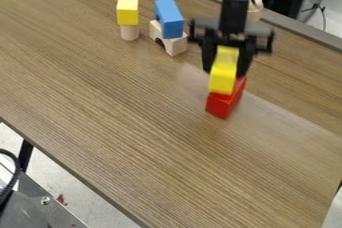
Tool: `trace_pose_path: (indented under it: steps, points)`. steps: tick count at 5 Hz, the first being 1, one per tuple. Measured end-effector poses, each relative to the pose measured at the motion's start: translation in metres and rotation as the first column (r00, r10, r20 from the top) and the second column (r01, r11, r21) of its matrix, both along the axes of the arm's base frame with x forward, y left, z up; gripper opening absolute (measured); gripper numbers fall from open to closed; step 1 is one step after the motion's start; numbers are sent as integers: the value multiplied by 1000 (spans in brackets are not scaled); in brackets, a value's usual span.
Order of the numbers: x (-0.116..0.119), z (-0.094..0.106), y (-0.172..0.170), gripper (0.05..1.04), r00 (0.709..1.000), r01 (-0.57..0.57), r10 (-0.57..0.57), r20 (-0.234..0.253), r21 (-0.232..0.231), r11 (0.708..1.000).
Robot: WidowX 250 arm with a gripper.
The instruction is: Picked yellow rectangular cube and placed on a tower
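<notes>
Right between my fingers sits the yellow block [222, 81]; my gripper [226, 71] is closed in on it, one finger along each side, parted only by the block's width. I have it by its upper part, and its lower end juts out below my fingertips, over the red block [220, 106], which lies on the surface [133, 117]. Whether the two blocks touch, I cannot tell. My gripper hangs nearer the surface's far long edge than its near one. Toward the surface's left end, also nearer that far edge, a blue block [169, 19] lies on a wooden arch [176, 45], and just beside them a yellow cube [127, 13] rests on a wooden cylinder [129, 33]. Behind my arm, near the far edge, stands another wooden piece [254, 11], partly hidden.
</notes>
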State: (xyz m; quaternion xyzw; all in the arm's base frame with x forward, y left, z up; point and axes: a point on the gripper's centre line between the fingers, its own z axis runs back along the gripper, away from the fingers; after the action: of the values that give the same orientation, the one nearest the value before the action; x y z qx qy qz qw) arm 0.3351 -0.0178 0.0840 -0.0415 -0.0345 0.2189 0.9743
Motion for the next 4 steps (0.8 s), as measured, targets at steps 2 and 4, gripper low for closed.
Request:
trace_pose_path:
  steps: [2,4]
  points:
    - [40,47,76,574,960,-253,256,112,-41,967]
    - [80,31,116,574,921,-382,384,64,-44,923]
